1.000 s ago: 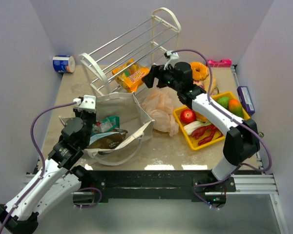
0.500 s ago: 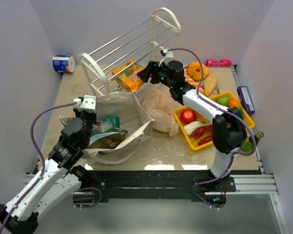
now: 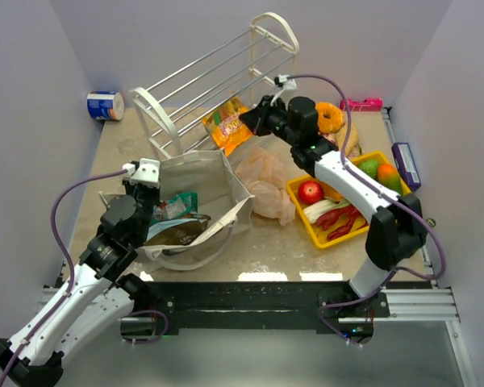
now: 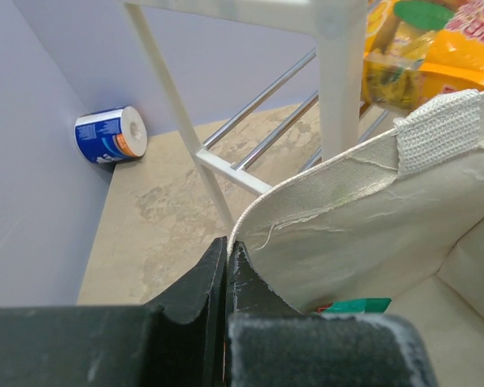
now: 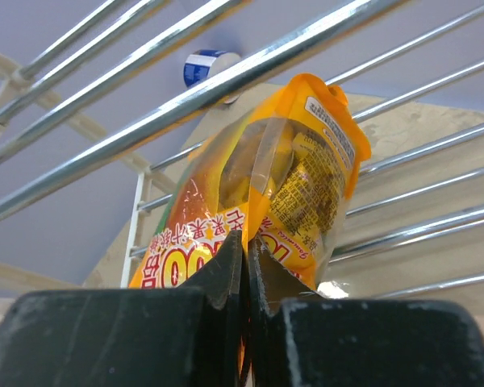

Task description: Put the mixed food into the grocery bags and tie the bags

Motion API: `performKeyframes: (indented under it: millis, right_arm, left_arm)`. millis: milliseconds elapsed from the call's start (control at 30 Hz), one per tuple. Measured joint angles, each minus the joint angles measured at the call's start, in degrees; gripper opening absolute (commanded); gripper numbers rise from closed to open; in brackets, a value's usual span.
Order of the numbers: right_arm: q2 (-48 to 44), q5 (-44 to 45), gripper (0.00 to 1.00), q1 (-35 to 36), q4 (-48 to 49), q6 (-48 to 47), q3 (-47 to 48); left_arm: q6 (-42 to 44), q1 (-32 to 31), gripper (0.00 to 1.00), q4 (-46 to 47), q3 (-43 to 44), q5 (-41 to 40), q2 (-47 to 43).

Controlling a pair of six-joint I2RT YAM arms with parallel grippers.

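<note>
Over the table, from above: the right gripper point(image 3: 248, 121) is clamped on the orange snack packet point(image 3: 228, 127), held just ahead of it against the wire rack point(image 3: 202, 81). The peach-pink bag point(image 3: 266, 179) lies crumpled below that gripper.
Left side, from above: the left gripper point(image 3: 145, 172) pinches the rim of the beige tote point(image 3: 195, 173). A green-white packet point(image 3: 180, 204) and a brown packet point(image 3: 177, 231) lie inside, beside the gripper.
Left wrist: jaws closed tight on the tote's cloth edge, with the tote's mouth to the gripper's right.
Right wrist: jaws closed on the packet's lower edge. The packet stands straight ahead, with rack bars behind it.
</note>
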Motion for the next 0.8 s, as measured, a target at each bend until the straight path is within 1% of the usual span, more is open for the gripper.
performKeyframes:
  millis: [200, 433, 533, 600, 667, 733, 800]
  right_arm:
    - [-10.73, 6.21, 0.0, -0.07, -8.02, -4.48, -1.79]
    - [-24.72, 14.75, 0.0, -0.15, -15.89, -9.46, -10.23]
    - [-32.72, 15.85, 0.0, 0.39, -17.97, -12.37, -13.94]
    - [-38.42, 16.74, 0.0, 3.23, -16.92, -14.95, -16.74]
    - [-43.41, 16.59, 0.0, 8.74, -15.85, -17.99, -17.84]
    - [-45.81, 14.05, 0.0, 13.49, -14.32, -19.87, -17.22]
    - [-46.21, 10.21, 0.0, 15.78, -12.17, -20.57, -16.48]
  left_arm:
    - [0.0, 0.0, 0.0, -0.04, 0.0, 0.94, -0.02]
    - [-0.02, 0.04, 0.0, -0.07, 0.0, 1.84, -0.02]
    - [-0.02, 0.04, 0.0, -0.11, 0.0, 2.27, -0.02]
    - [-0.02, 0.04, 0.0, -0.11, 0.0, 2.51, -0.02]
    - [-0.02, 0.04, 0.0, -0.11, 0.0, 2.71, 0.07]
    - [-0.04, 0.04, 0.0, -0.11, 0.0, 2.89, 0.31]
    - [-0.04, 0.04, 0.0, -0.11, 0.0, 2.95, 0.42]
